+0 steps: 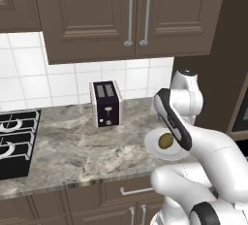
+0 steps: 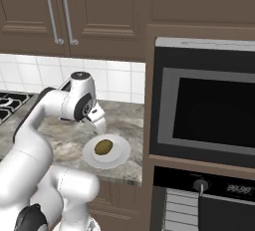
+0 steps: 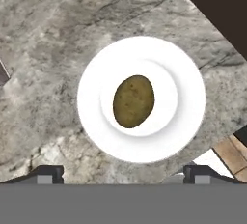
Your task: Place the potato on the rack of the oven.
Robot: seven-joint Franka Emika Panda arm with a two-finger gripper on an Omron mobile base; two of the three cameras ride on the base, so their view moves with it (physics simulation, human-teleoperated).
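Observation:
The small olive-brown potato (image 3: 133,101) lies in the middle of a white plate (image 3: 91,117) on the marble counter, near the counter's right end (image 2: 103,147) (image 1: 165,141). My gripper (image 3: 124,175) hovers straight above the plate, open, its two fingertips (image 3: 48,172) spread wider than the potato and holding nothing. In the right base view the hand (image 2: 97,120) hangs just behind and above the plate. The dark oven (image 2: 199,185) is set in the brown cabinetry right of the counter. Its grey wire racks (image 2: 178,210) show low down.
A black-and-silver toaster (image 1: 106,104) stands at the back of the counter (image 1: 72,146), left of the plate. A black stovetop (image 1: 14,141) sits at the far left. Brown wall cabinets (image 1: 126,15) hang overhead. A second black appliance front (image 2: 209,105) sits above the oven.

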